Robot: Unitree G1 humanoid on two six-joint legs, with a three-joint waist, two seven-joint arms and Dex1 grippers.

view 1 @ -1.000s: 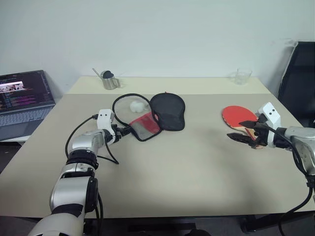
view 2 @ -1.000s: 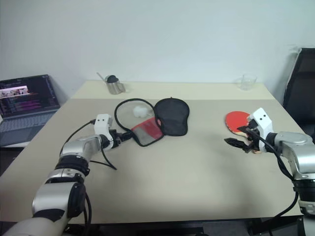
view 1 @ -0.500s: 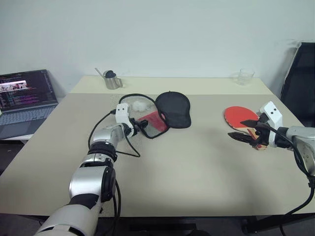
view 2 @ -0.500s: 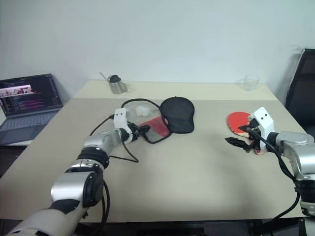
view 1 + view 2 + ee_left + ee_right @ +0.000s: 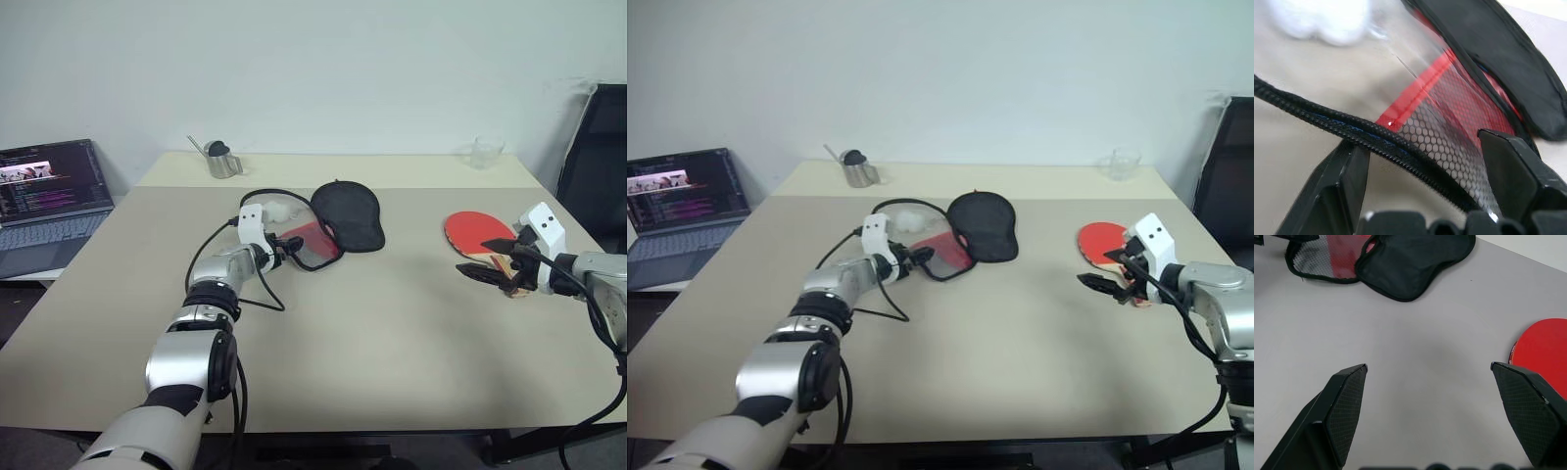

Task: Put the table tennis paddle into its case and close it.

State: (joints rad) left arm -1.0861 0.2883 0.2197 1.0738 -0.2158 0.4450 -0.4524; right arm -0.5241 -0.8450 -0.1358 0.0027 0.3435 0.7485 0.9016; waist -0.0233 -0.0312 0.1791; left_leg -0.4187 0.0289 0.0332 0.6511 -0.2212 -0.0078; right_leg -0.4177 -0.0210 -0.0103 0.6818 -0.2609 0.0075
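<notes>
- Here, one case (image 5: 338,220), unzipped, and one table tennis paddle (image 5: 474,233) lie on one table (image 5: 392,323).
- Two grippers: left gripper (image 5: 1422,196) jaws apart w/ case's zip edge between; right gripper (image 5: 1437,418) spread wide, empty.

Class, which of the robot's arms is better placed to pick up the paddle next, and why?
The right. Its open gripper hovers beside the paddle, while the left gripper is at the case.
</notes>
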